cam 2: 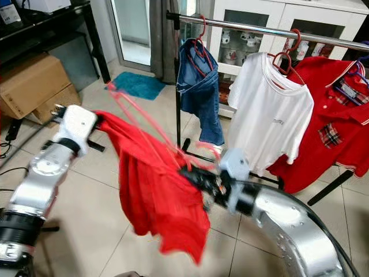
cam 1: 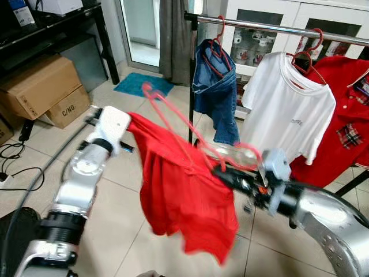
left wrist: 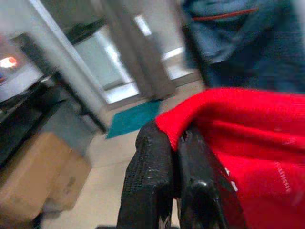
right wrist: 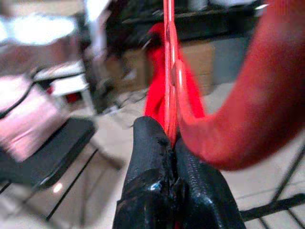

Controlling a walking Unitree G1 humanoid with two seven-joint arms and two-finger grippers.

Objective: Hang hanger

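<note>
A red garment (cam 1: 184, 196) hangs in the air between my two arms, beside a pink-red plastic hanger (cam 1: 167, 107) that is blurred. My left gripper (left wrist: 174, 138) is shut on the garment's upper edge, at the left of the cloth (cam 1: 130, 120). My right gripper (cam 1: 222, 172) is shut on the hanger's thin bar (right wrist: 169, 86), at the garment's right side. The hanger's hook (cam 1: 149, 90) points up and to the left. The metal clothes rail (cam 1: 277, 27) runs across the back, above and beyond both grippers.
On the rail hang blue jeans (cam 1: 216, 92), a white T-shirt (cam 1: 288, 109) and a red polo shirt (cam 1: 346, 121), the first two on red hangers, the polo shirt on a blue one. The rack's upright pole (cam 1: 192, 81) stands just behind the garment. Cardboard boxes (cam 1: 40, 86) and floor cables (cam 1: 17, 167) lie left.
</note>
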